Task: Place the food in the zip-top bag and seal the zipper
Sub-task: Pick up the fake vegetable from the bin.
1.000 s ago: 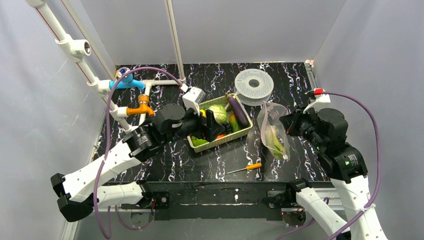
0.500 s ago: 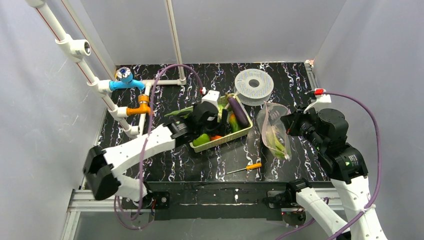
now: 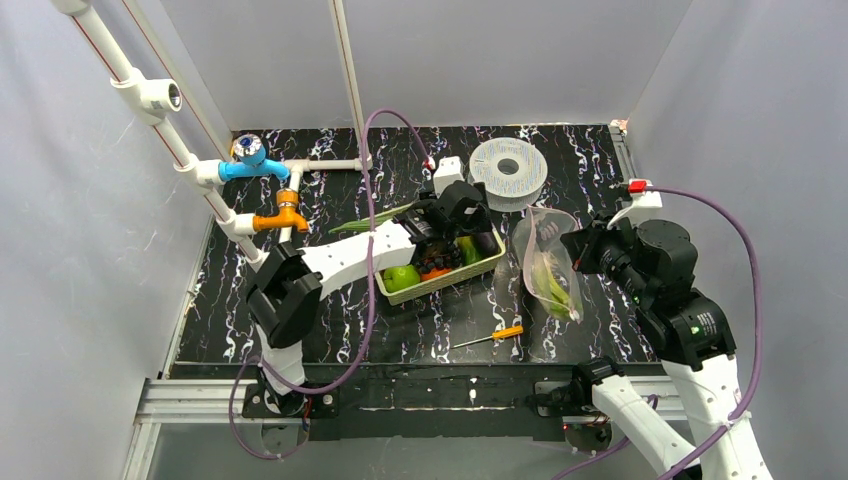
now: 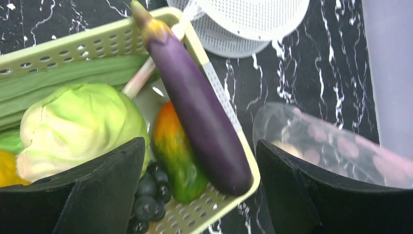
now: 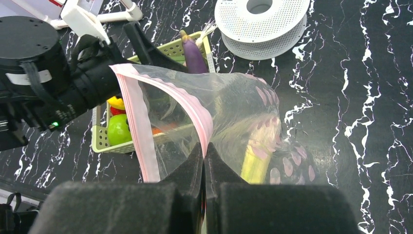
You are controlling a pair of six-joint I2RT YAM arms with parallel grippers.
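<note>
Zip-top bag [image 5: 243,105] in right hand [image 5: 205,152]

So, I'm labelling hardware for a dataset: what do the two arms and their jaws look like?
The left arm and right arm have white links with black round joint housings. A purple cable loops along each. The jaws are matte black and blocky.
</note>
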